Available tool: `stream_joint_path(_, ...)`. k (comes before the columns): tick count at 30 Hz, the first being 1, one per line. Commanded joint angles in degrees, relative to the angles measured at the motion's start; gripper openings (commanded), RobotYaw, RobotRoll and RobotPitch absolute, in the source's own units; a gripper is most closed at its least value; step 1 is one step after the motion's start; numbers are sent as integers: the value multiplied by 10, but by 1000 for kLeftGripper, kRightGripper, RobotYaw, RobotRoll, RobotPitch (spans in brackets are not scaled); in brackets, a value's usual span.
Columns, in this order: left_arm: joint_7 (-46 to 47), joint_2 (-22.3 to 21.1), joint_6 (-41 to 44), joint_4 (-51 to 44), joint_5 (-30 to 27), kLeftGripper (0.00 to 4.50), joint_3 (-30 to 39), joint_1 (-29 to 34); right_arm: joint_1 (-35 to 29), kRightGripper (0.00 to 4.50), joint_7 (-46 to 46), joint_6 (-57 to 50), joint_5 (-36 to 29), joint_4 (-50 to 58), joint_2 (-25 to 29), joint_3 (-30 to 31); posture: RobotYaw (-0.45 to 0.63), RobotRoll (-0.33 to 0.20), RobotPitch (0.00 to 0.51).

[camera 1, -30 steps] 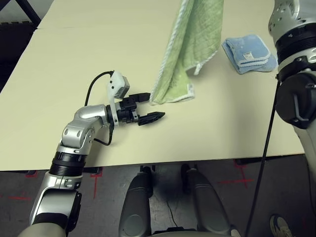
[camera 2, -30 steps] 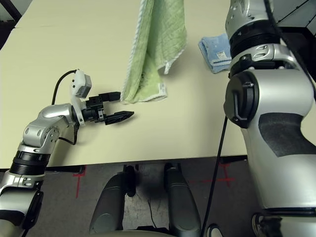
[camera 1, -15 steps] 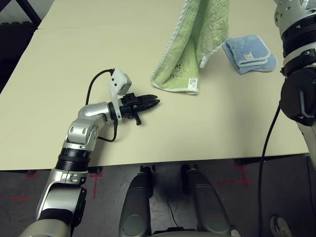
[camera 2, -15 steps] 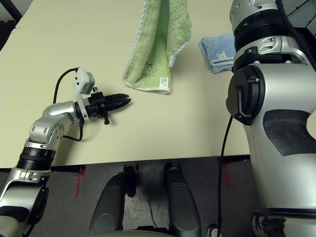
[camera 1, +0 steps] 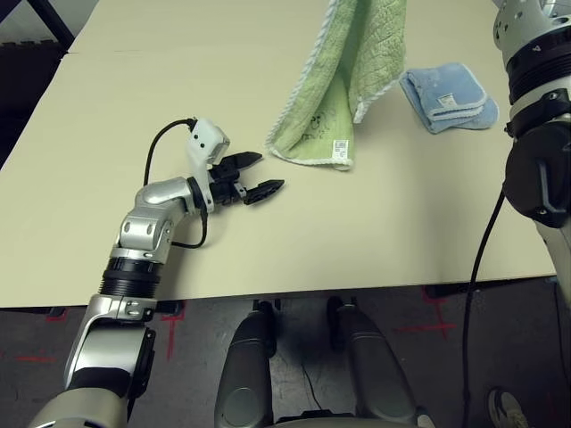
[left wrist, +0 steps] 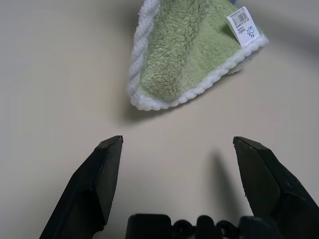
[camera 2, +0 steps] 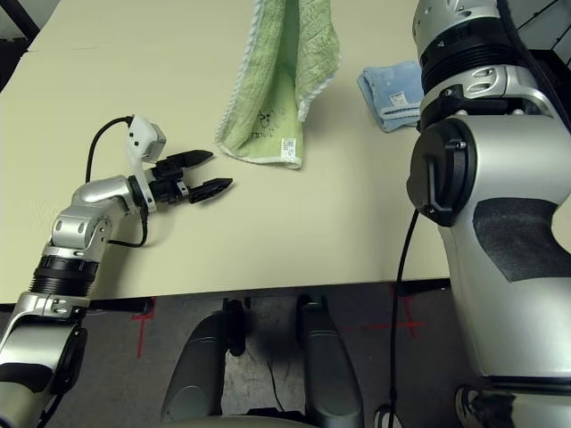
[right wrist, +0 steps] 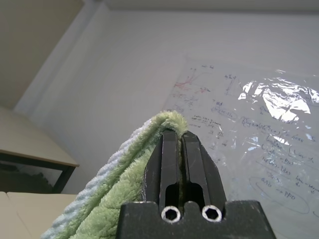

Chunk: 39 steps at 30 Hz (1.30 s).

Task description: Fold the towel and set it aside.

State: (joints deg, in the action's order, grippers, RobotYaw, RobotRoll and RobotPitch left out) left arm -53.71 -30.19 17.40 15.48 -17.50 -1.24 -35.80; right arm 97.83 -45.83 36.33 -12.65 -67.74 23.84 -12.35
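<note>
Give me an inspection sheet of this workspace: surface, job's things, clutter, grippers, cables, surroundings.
Surface: cream table, bare in front of the arms.
Job's things: green towel hangs from above, its lower end with the white label resting on the table.
Clutter: small folded blue towel lies beside the green one, apart from it.
Grippers: left gripper open, just short of the towel's lower corner, not touching; right gripper raised, shut on the towel's upper edge.
Cables: black cable loops from the left wrist camera; another hangs along the right arm.
Surroundings: dark floor with red tape marks; wall with a scribbled plastic sheet in the right wrist view.
</note>
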Motion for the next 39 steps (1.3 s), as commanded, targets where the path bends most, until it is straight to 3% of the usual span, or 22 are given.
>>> stream_joint_path(1,16,10,-25,34,17,4491,3,-14,3,0,-9,1,-10,20,1,-9,13,0,229)
stream_joint_path(9,65,88,-106,121,35,4491,9,-74,2,0,-13,-2,-13,24,-3,-13,17,0,228)
stream_joint_path(16,4,86,-59,104,25,4491,-14,-75,0,0,-15,-3,-12,26,-1,-15,3,0,227)
stream_joint_path(19,-2,79,-44,96,27,3857,-13,-69,-1,0,-14,-3,-12,26,-2,-15,2,0,226)
stream_joint_path(29,-2,72,-34,89,23,28,-4,-62,-2,0,-15,-5,-11,25,-4,-15,11,0,225)
stream_joint_path(39,-22,57,-13,79,6,6,7,-59,-8,0,-13,-7,-9,23,-1,-14,10,0,222)
